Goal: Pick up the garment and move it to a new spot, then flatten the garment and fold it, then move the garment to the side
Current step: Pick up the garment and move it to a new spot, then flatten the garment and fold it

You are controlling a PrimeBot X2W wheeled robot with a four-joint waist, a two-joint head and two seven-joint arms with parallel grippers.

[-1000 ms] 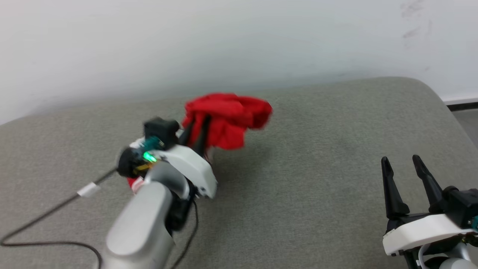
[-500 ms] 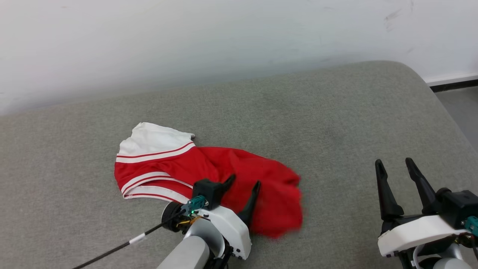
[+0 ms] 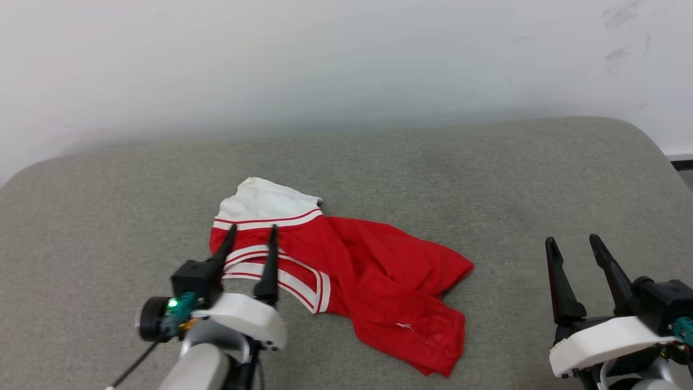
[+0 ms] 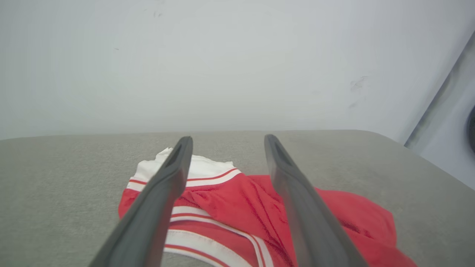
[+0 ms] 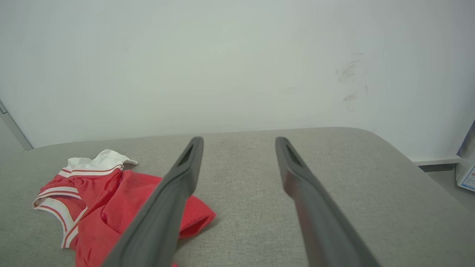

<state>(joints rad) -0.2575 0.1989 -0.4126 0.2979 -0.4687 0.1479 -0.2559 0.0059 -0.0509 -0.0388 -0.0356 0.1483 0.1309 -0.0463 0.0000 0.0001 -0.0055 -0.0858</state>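
The garment lies crumpled on the grey cushion, red with a white sleeve and red-white striped trim at its left end; a small white mark shows near its lower right. In the left wrist view the garment spreads below and beyond the fingers. From the right wrist view the garment sits at the lower left. My left gripper is open above the garment's striped left edge, holding nothing. My right gripper is open at the lower right, well clear of the cloth.
The grey cushioned surface runs wide, with rounded edges at the far left and right. A white wall rises directly behind it. A strip of floor shows past the right edge. A black cable trails from my left wrist.
My left gripper opened and let go of the garment, which dropped from a raised bundle to lie spread on the cushion. The left arm then drew back to the left. The head view shifted.
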